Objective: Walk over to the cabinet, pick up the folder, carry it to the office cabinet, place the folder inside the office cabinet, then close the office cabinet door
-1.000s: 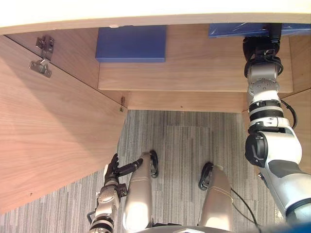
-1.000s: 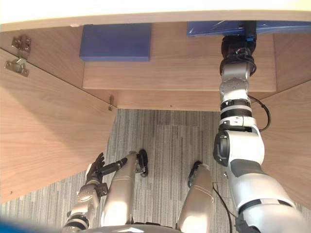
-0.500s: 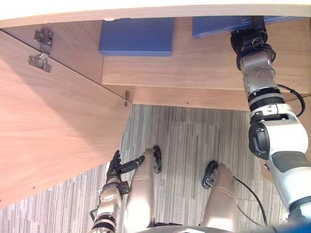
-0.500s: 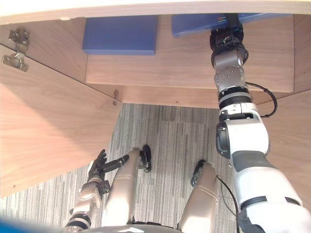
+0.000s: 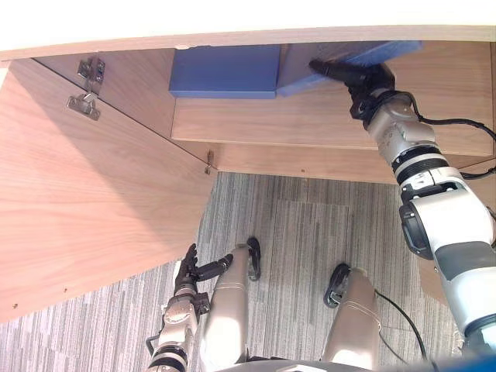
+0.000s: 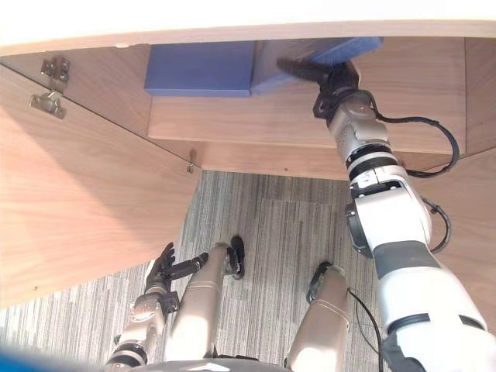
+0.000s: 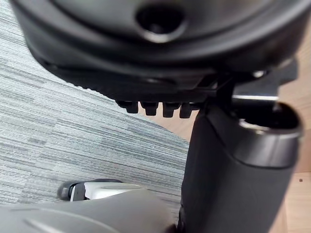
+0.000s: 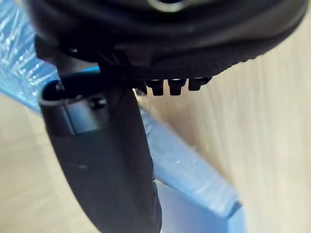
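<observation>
"Right wrist view first," says one. "What does the right hand (image 8: 104, 165) hold?"

"Nothing; it has let go of the folder (image 8: 187, 162). The thumb lies across its face and, in the left eye view, the fingers (image 5: 329, 70) stretch along it, but the hand is not pinching it. The folder sits tilted over the shelf (image 5: 310, 124), at the far right, its left end just beside the box (image 5: 225, 71). Touching or not, one cannot tell."

"And the left hand (image 5: 188, 271)?"

"Low at the near left, fingers loose, holding nothing."

"How should it settle the folder?"

"Probably level it first, then press it flat onto the shelf, right of the box, so the corner does not ride up on it. It should go far enough in that the door (image 5: 85, 201) can swing shut, and the hand should draw back only once the folder lies flat."

"Will it slide?"

"Likely. The folder is a thin blue slab under glossy, creased film, and the shelf is smooth wood-grain board. The box is matte blue and square-edged; the hinge (image 5: 84, 105) is bare metal."
</observation>
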Motion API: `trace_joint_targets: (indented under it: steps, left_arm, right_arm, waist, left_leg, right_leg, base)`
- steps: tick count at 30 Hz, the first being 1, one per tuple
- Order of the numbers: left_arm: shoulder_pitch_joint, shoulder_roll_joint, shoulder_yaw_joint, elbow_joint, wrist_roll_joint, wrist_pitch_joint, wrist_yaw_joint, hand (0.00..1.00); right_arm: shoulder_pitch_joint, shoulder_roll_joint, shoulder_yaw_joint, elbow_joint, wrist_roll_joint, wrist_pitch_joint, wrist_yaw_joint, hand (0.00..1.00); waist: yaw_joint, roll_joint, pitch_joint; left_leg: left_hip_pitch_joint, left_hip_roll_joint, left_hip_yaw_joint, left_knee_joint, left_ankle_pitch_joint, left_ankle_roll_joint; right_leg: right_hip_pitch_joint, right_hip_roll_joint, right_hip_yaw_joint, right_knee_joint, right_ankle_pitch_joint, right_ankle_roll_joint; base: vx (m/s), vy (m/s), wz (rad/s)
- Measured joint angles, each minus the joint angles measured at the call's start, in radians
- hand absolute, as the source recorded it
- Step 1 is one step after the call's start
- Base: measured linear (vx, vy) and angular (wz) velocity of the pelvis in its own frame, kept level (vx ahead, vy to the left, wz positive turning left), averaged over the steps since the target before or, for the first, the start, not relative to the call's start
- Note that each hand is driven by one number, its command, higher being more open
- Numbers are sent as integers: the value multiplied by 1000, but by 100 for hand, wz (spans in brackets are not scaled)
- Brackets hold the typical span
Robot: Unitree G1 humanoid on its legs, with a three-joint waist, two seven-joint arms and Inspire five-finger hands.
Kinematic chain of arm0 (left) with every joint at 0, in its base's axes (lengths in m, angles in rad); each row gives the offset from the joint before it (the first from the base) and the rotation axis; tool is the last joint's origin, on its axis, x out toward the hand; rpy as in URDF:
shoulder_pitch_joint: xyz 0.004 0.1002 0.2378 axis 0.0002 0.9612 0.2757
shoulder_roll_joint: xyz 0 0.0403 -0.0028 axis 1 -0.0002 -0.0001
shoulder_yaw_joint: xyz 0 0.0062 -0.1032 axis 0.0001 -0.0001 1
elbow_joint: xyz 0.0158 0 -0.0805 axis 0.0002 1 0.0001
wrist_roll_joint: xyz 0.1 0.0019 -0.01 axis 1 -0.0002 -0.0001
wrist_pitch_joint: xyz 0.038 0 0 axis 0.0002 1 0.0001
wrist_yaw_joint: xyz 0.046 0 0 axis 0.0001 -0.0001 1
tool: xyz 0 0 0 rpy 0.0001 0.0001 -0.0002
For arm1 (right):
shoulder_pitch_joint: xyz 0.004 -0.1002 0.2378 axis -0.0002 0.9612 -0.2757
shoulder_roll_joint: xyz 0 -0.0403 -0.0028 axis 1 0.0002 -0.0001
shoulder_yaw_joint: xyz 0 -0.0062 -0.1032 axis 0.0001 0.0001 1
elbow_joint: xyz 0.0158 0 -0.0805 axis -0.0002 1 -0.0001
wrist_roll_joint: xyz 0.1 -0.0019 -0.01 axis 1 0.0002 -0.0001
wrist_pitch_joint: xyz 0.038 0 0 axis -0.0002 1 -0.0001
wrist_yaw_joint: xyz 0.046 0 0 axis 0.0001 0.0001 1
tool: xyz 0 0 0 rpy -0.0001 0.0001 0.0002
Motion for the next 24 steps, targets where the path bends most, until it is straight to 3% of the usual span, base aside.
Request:
trace_joint_targets:
  steps: [4, 14, 18, 20, 24]
  left_arm:
    - [-1, 6, -6, 18, 0, 0, -14, 100]
    - [1, 30, -34, 33, 1, 6, -45, 100]
    - [5, 36, -34, 33, 2, 7, -60, 100]
    - [10, 42, -34, 34, 2, 9, -68, 100]
    - [19, 63, -35, 30, 8, 3, -70, 100]
  right_arm:
    - [48, -27, -11, -3, -150, -9, 56, 100]
    - [144, -49, -106, -4, -122, -27, 106, 100]
    - [175, -72, -56, -39, -320, -53, 153, 100]
    - [234, -91, 37, -130, -536, -84, 162, 100]
    - [317, -116, 142, -263, -626, -101, 213, 100]
  waist:
    - [3, -1, -17]
    - [23, -29, -36]
    - [24, -39, -40]
    - [20, -50, -39]
    - [9, -86, -41]
  left_leg:
    - [0, 3, 1, -10, 1, 0]
    - [42, 1, 10, -52, 5, -2]
    - [52, 2, 16, -70, 8, -3]
    - [69, 2, 23, -82, 9, -3]
    - [75, 2, 29, -96, 9, -3]
  right_leg:
    - [4, 2, -8, -14, 6, -2]
    - [38, 1, -17, -49, 16, -4]
    - [44, 2, -19, -65, 25, -4]
    - [59, 3, -19, -81, 31, 0]
    - [66, 4, -22, -104, 35, 2]
  base:
    - [35, -18, 0]
    - [26, -10, 0]
    - [14, -8, -2]
    - [34, 1, -5]
    - [24, 1, -4]
